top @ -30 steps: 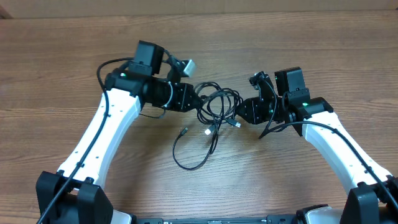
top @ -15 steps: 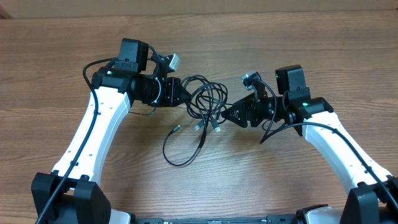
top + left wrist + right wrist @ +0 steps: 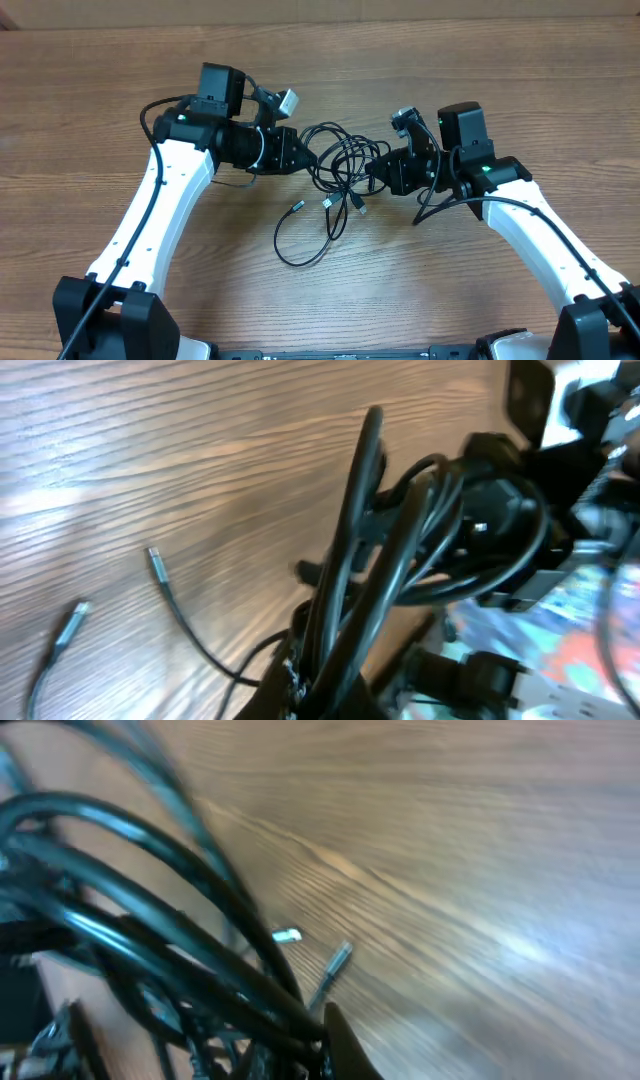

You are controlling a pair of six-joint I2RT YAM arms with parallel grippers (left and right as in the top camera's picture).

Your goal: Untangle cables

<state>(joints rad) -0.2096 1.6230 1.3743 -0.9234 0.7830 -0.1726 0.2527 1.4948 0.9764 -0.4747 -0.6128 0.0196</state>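
The cables (image 3: 343, 162) form a tangle of thin black loops held well above the wooden table, between my two grippers. One long loop (image 3: 305, 255) trails down onto the table, and small plug ends (image 3: 328, 203) hang below the tangle. My left gripper (image 3: 300, 155) is shut on the tangle's left side. In the left wrist view the cables (image 3: 365, 550) rise out of the left gripper (image 3: 335, 690). My right gripper (image 3: 378, 170) is shut on the right side. In the right wrist view cable strands (image 3: 150, 920) run into the right gripper (image 3: 310, 1045), past one fingertip (image 3: 342, 1042).
The table (image 3: 480, 80) is bare wood on all sides of the tangle. Two loose plug ends (image 3: 153, 555) lie on the wood in the left wrist view. Two more plugs (image 3: 335, 965) show in the right wrist view. The arms' own thicker wires (image 3: 150, 115) loop beside each wrist.
My right gripper opened partway, then shut on the tangle's right side. The left gripper, shut throughout, drew left and came back right. The trailing loop slid with it.
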